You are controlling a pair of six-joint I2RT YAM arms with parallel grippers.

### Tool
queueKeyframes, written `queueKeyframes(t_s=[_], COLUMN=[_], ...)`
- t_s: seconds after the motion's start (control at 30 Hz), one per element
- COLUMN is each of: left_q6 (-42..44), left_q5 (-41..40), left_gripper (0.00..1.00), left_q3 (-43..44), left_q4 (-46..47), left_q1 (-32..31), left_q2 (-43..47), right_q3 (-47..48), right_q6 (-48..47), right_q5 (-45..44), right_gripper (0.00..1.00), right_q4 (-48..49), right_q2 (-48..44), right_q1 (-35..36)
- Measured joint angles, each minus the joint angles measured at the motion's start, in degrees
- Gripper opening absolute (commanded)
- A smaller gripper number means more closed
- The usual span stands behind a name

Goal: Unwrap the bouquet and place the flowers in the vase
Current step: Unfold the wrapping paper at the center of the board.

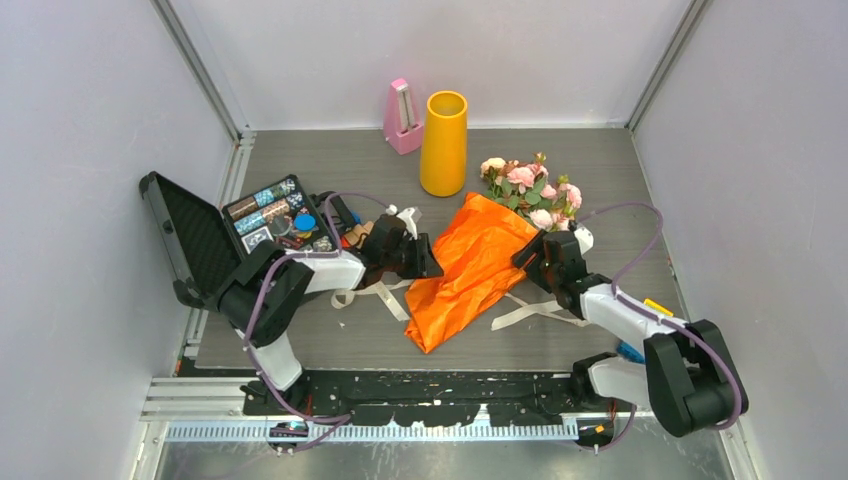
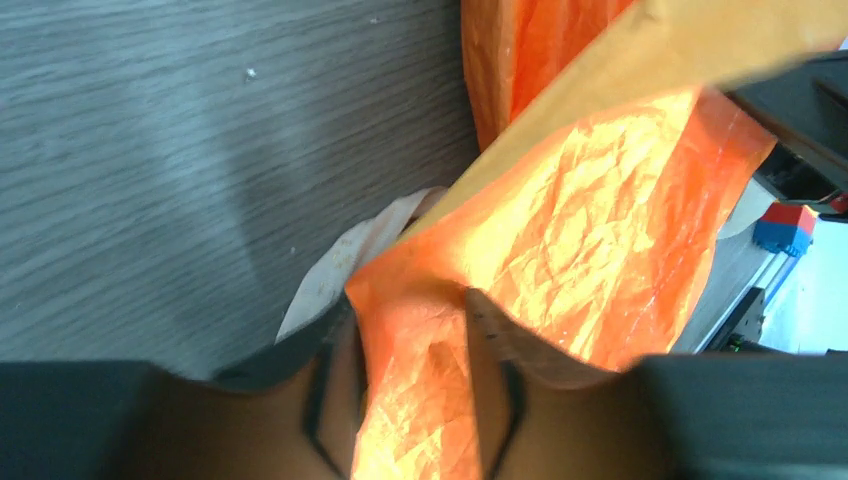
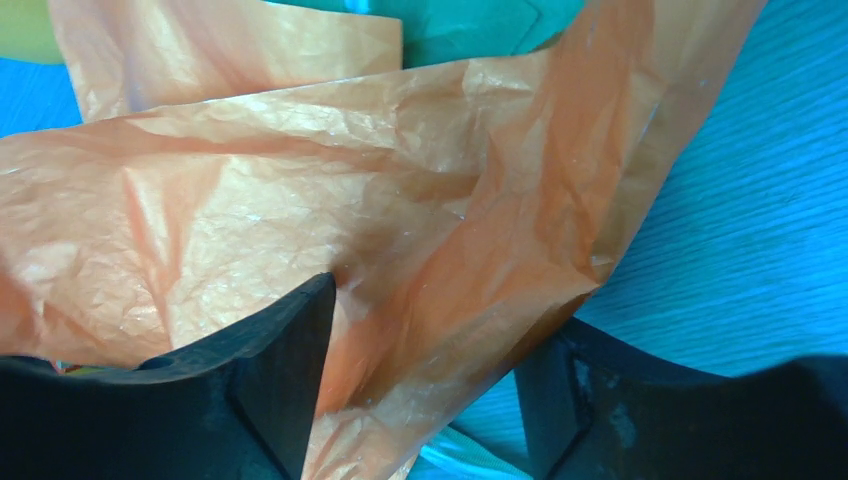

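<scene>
The bouquet lies wrapped in the middle of the table. Its crinkled orange paper [image 1: 470, 265] is folded, with raised edges. The flowers [image 1: 530, 190], pink roses with green leaves, rest at the paper's far right corner. The yellow-orange vase [image 1: 443, 143] stands upright behind them. At the paper's left edge my left gripper [image 1: 430, 265] has its jaws a little apart, and in the left wrist view a fold of paper [image 2: 580, 220] sits loosely in the gripper [image 2: 410, 300]. My right gripper [image 1: 522, 258] [image 3: 435, 315] is wide open over the paper's [image 3: 250, 200] right edge, which touches only one finger.
A loose beige ribbon [image 1: 380, 295] [image 2: 330, 270] trails beside the paper, and another length [image 1: 535, 310] lies near the right arm. A pink metronome [image 1: 402, 117] stands left of the vase. An open black case [image 1: 185, 235] of small parts sits at the left.
</scene>
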State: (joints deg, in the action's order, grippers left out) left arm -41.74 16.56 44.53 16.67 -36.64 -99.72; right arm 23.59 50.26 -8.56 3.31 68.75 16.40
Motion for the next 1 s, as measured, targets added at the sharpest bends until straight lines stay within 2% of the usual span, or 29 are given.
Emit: queueKeyframes(t_s=[0.13,0.23,0.37,0.53,0.7,0.83,1.0], left_q6=[5.2,8.48,10.23,7.06,-1.42,-6.64,-10.47], left_q5=[-2.47,-4.79,-7.04,-7.98,-7.52,-7.3,-6.58], left_gripper=[0.67,0.76,0.8,0.79,0.74,0.68,0.58], left_q3=[2.75,4.59,4.02,-1.31,-12.24,-18.03,-20.26], left_q4=[-9.42,-16.06,-21.94,-24.35,-24.02,-23.52,-20.96], left_q1=[0.15,0.42,0.68,0.68,0.68,0.72,0.74], left_q2=[5.01,11.21,21.31,30.93,38.71,42.25,42.66], right_q3=[1.33,2.86,5.16,8.02,10.25,10.69,10.69], right_q6=[-2.16,-4.17,-6.91,-9.4,-10.38,-10.47,-9.81], right_q5=[-0.17,-0.5,-1.2,-0.98,1.29,5.05,9.88], right_gripper=[0.83,0.88,0.92,0.92,0.91,0.89,0.88], right_q4=[-5.03,-10.05,-17.0,-25.79,-32.24,-35.04,-36.17], right_q2=[-5.07,-11.17,-18.93,-26.58,-30.34,-31.39,-31.39], right_q1=[-0.42,-0.74,-0.85,-0.9,-0.9,-0.9,-0.9])
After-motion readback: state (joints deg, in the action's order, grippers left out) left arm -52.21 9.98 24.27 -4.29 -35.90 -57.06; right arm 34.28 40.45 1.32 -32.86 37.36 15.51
